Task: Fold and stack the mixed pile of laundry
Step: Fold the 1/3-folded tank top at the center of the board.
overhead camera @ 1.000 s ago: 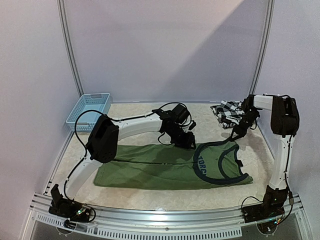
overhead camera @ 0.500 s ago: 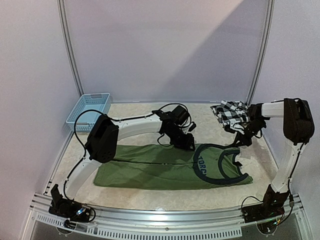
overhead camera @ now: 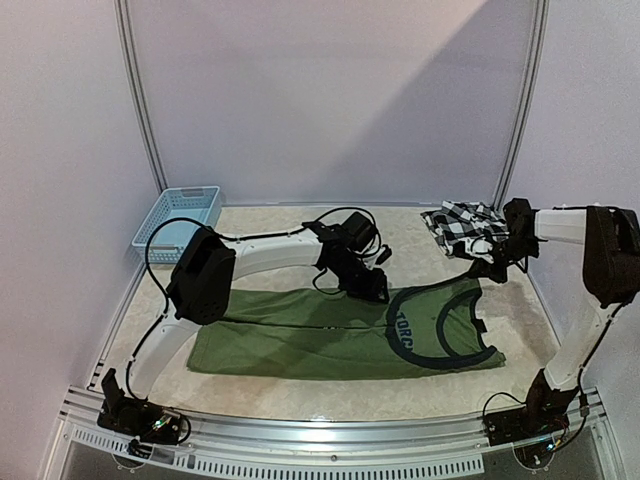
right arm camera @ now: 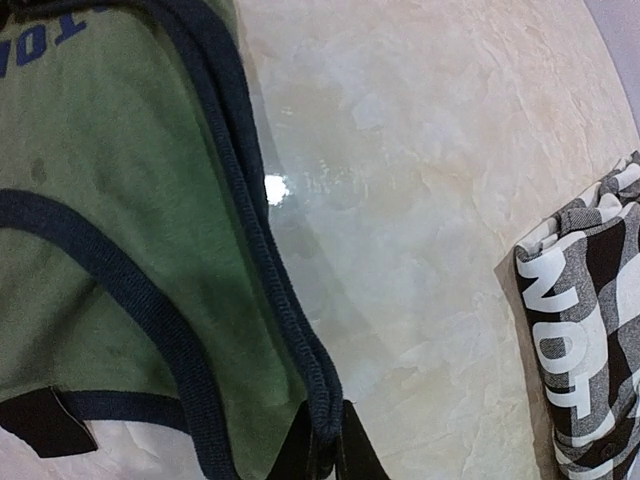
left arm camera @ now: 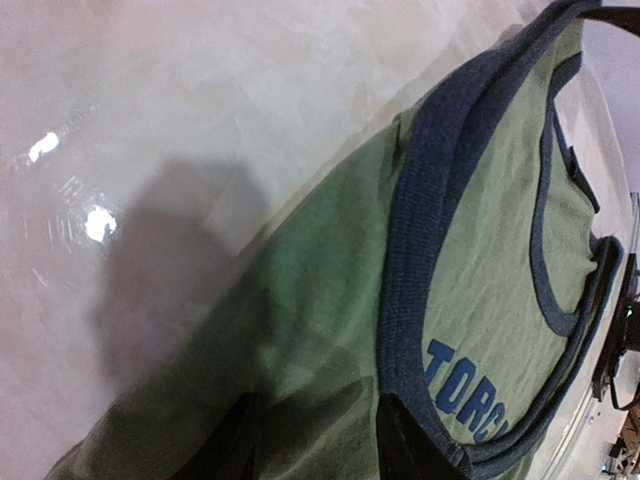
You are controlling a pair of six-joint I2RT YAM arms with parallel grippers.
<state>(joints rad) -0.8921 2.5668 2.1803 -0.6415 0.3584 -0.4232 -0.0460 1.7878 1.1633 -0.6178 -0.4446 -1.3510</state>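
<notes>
right hand (right arm camera: 322,425) pinched shut on olive tank top's (overhead camera: 300,340) navy strap | left hand (left arm camera: 315,415) blurry, can't tell its grip | checked shirt (right arm camera: 590,330) cut off at frame edge

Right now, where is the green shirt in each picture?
Top external: the green shirt lies spread flat across the lower middle.
Left wrist: the shirt fills the lower right.
Right wrist: the shirt fills the left side.
Shared landmark: the blue lettering on its chest, at the bottom right in the left wrist view and the top left in the right wrist view.
</notes>
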